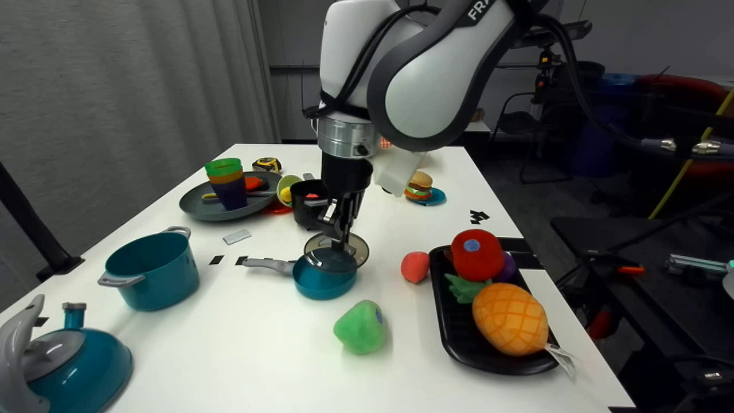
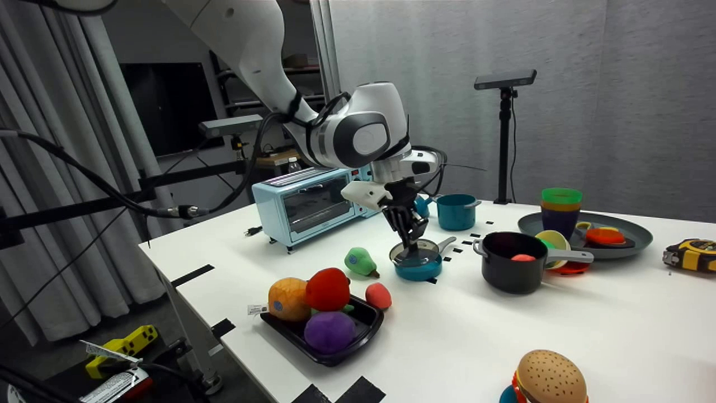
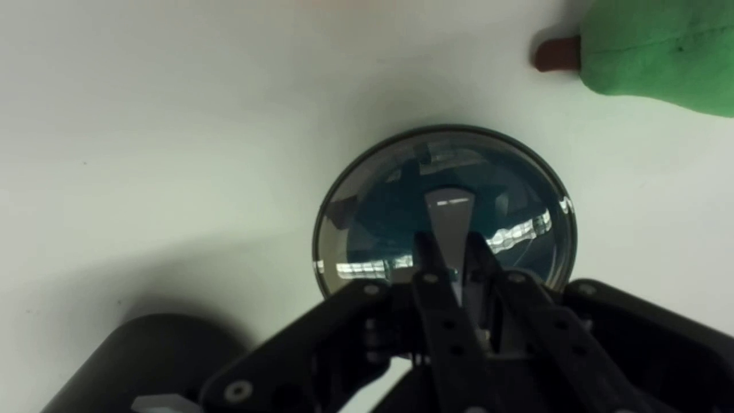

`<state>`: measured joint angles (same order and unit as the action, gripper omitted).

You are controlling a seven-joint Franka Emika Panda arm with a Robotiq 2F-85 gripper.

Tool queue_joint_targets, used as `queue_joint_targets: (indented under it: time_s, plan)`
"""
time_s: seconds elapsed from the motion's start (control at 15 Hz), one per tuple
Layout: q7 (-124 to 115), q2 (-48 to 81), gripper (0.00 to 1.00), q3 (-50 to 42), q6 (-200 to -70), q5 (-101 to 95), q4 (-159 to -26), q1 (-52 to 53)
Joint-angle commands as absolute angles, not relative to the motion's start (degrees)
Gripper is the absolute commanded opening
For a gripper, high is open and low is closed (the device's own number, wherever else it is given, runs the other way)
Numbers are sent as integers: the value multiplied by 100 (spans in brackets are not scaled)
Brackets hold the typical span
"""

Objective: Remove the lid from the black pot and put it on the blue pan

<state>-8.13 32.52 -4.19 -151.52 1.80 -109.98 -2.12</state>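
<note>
Grey curtain (image 1: 126, 92) is drawn behind the white counter (image 1: 229, 355), and all attention is pulled to the middle, well in from every edge. The lid (image 1: 330, 261) is held there by its knob (image 3: 450, 209), the tool (image 3: 451, 244) narrowed right down with one finger on each side. Beneath, the blue pan (image 1: 324, 287) is seen through the lid in the wrist view. And it is on this alignment that everything is judged to turn: in both exterior views the lid seems set slightly off-centre, towards the edge where the black tray (image 1: 459, 335) is placed, while the pan's handle (image 1: 269, 264) is pointed the opposite way. A small nudge handle-wards, then a level lowering, seems to be called for. Whether the pan is touched by the lid cannot be told. Over towards the corner marked by the tape measure (image 1: 267, 165), the black pot (image 2: 506, 271) is seen uncovered, so the removal is judged done; only the seating and the release are judged to remain.
</note>
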Motion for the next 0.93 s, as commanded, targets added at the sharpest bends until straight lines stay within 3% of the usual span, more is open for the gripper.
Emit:
queue_joint_targets:
  time_s: [0.0,0.87]
  plan:
    - [-783,3355,4,-484,-15284,65,-10922,-145]
    - [-812,3718,4,-495,-15151,-39,-10479,-73]
